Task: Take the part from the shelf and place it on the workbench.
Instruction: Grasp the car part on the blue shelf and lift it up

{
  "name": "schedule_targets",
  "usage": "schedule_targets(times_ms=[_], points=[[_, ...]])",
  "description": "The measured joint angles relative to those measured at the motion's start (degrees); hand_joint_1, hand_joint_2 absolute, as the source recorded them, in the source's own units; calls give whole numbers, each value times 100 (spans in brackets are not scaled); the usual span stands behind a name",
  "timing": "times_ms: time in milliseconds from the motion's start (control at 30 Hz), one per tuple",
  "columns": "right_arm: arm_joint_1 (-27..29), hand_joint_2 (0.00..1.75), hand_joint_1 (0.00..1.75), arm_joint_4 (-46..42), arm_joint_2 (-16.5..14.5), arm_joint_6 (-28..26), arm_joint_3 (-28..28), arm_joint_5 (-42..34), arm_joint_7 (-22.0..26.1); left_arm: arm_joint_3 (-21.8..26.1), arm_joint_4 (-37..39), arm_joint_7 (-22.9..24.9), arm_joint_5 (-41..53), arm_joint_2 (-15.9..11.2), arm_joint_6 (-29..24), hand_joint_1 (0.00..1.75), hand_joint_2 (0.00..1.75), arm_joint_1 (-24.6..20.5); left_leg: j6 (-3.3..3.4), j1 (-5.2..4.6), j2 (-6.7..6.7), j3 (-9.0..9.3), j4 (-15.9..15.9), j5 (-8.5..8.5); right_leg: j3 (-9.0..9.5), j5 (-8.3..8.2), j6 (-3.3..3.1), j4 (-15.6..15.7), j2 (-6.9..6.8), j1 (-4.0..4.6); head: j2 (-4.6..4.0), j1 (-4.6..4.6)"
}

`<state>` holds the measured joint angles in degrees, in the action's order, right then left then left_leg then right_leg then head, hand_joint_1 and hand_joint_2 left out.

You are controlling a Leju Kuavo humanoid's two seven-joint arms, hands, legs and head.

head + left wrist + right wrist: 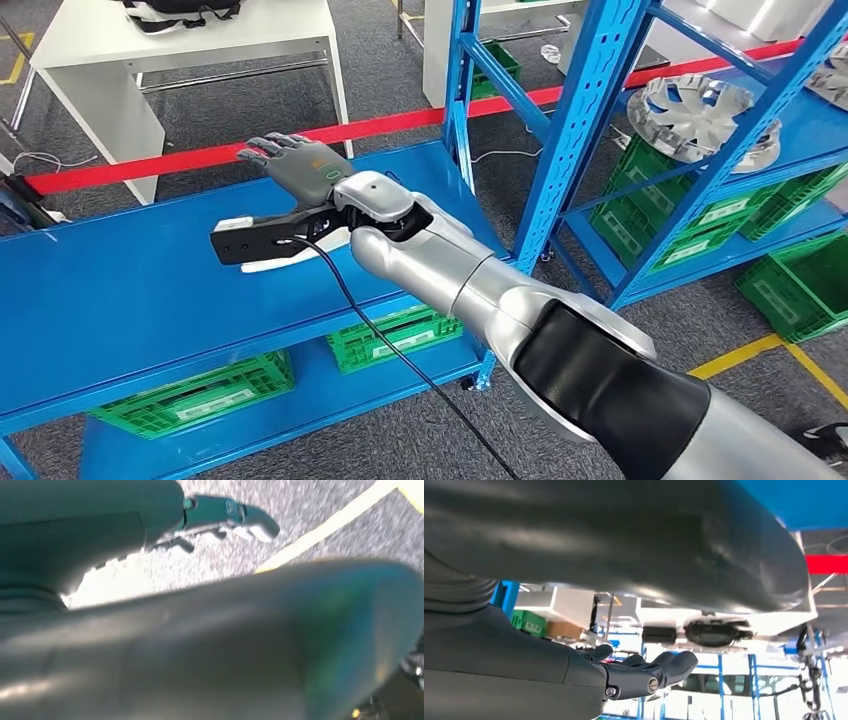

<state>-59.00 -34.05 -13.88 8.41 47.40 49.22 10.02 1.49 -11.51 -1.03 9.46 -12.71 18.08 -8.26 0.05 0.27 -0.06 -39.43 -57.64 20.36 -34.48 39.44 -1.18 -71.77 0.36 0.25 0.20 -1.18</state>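
Note:
Two silver finned round parts [690, 110] lie on the blue shelf [800, 140] at the right. My right arm reaches far to the left, away from them. My right hand [300, 165] hovers flat over the back edge of a wide blue surface [120, 290], fingers stretched out and holding nothing. In the right wrist view the same fingers [644, 672] are spread and empty. My left hand [225, 520] hangs over the grey floor, fingers loosely extended with nothing in them.
Blue shelf uprights [580, 130] stand between the wide surface and the parts. Green crates [200, 395] sit under the surface and under the shelf [800, 280]. A white table [180, 40] stands behind a red barrier strap [150, 165]. Yellow floor lines [760, 350] run at the right.

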Motion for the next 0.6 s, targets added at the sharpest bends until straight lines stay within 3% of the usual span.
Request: schedule_targets(times_ms=[67,133,233,300,400,467,533,600], points=[[7,0,0,-81,-20,68,45,-39,-39,-1,-11,-16,0,19,0,0,0,-1,6,-38,-21,14,-17,17,209,-540,-137,759,2,52,0,-19],[7,0,0,-141,-39,111,88,-65,-75,-2,-17,-38,0,44,0,0,0,-2,-22,-49,-40,26,-16,14,360,-835,-252,1266,-1,102,1,-11],[11,0,0,-184,-58,129,127,-74,-97,-3,-17,-58,0,48,0,0,0,12,-114,-23,-57,28,16,-24,374,-935,-293,1380,-3,115,1,-24],[6,0,0,-213,-78,135,133,-78,-103,-4,-18,-60,-1,52,0,0,0,18,-179,-20,-53,-38,-112,75,423,-1030,-300,1470,-11,74,0,-18],[34,0,0,-220,-95,184,173,-91,-167,-5,-16,-31,-2,39,0,0,0,21,-293,20,-38,-422,-1071,601,449,-1083,-307,1512,-22,32,0,5],[102,0,0,-206,-89,227,213,-109,-229,-5,-15,4,1,39,0,0,0,30,-362,69,-28,-591,-1529,739,445,-1071,-289,1496,-24,11,0,6],[149,0,0,-180,-82,248,232,-120,-271,-5,-14,30,7,43,0,0,0,34,-416,113,-20,-438,-1308,560,441,-1040,-245,1458,-21,-24,0,5],[160,0,0,-128,-70,248,259,-140,-292,-5,-15,45,28,43,0,0,0,27,-460,138,-22,-63,-684,345,425,-975,-168,1387,-16,-53,0,19]])
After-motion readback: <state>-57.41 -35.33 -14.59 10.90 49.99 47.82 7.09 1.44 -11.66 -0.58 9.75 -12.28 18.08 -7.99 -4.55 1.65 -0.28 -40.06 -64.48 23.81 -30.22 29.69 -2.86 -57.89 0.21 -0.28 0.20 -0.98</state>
